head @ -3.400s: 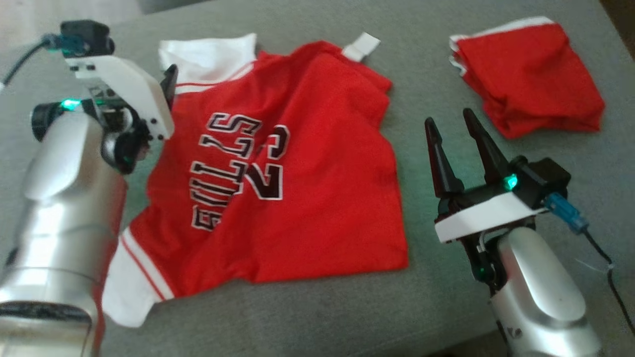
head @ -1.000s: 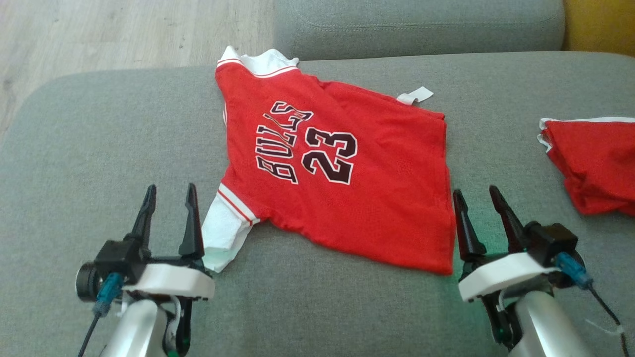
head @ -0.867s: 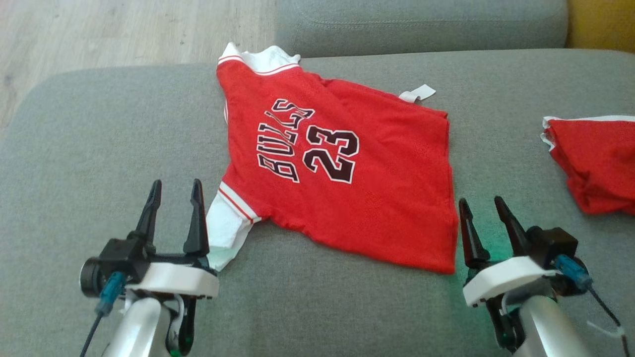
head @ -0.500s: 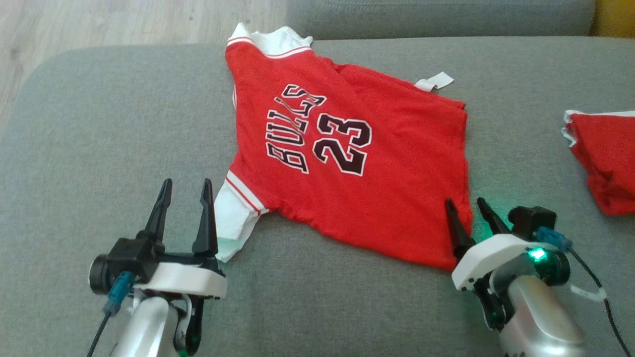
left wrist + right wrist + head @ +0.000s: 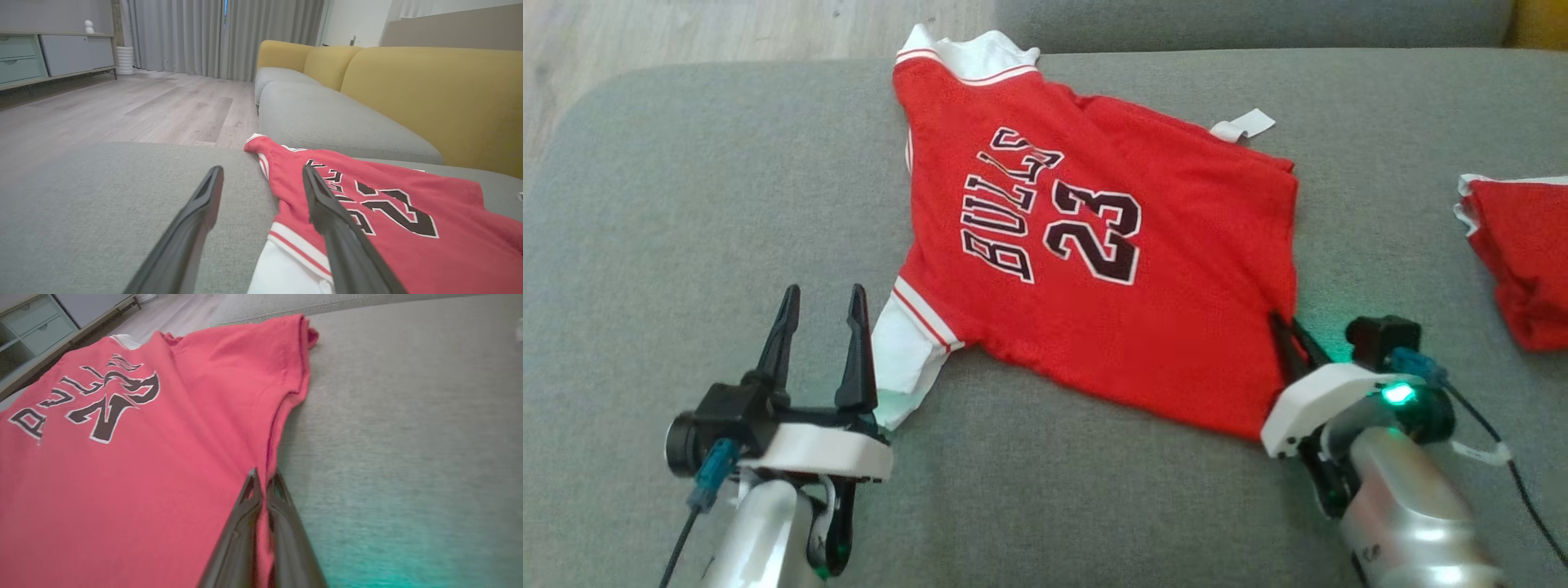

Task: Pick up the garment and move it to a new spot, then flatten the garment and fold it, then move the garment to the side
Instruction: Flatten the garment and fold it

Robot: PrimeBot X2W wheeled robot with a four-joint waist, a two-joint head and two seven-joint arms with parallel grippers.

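Note:
The garment is a red jersey with "BULLS 23" in black and white sleeves, lying spread flat on the grey sofa cushion. My right gripper sits low at the garment's near right edge. In the right wrist view the right gripper is shut on the red hem of the garment. My left gripper stands open just left of the white sleeve, with nothing between its fingers. In the left wrist view the left gripper points past the sleeve and along the garment.
A second red cloth, folded, lies at the cushion's right edge. Wooden floor lies beyond the cushion's far left corner. Another grey cushion adjoins at the back, and a yellow backrest rises beyond it.
My right gripper has moved forward and left onto the garment's near right edge and shut on the hem. The left gripper stays open beside the sleeve. The camera shifted slightly.

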